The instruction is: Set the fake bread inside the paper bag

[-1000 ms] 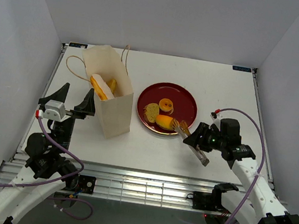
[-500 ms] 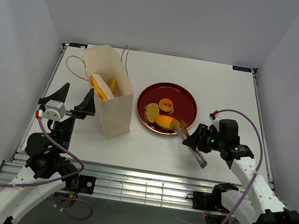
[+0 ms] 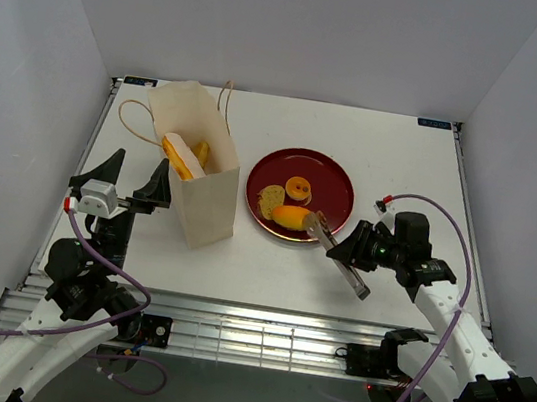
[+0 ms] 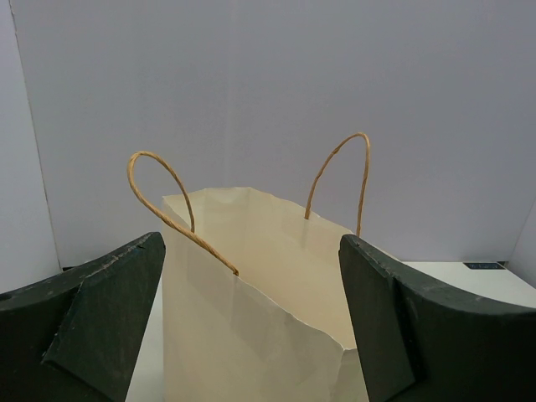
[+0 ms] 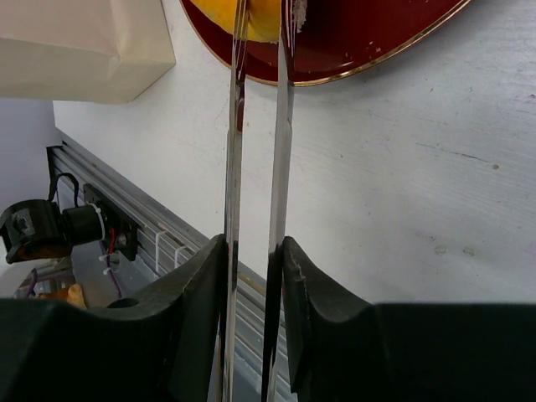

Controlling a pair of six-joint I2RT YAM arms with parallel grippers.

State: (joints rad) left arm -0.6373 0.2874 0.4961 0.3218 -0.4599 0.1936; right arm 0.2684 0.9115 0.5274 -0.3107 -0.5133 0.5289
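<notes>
Where tongs (image 5: 283, 151) reach roll (image 3: 291, 217): glossy orange oval.
Right gripper (image 5: 254, 251): clamped on flat steel tongs.
Left gripper (image 4: 251, 243): spread wide, empty.

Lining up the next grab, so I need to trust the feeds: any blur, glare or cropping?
Top view: evenly lit, sharp, only faint shadows by the bag. Left wrist: bag crisp, its base cropped, fingers dark. Right wrist: tongs shiny and mirror-like, bread cut off at the top edge.
</notes>
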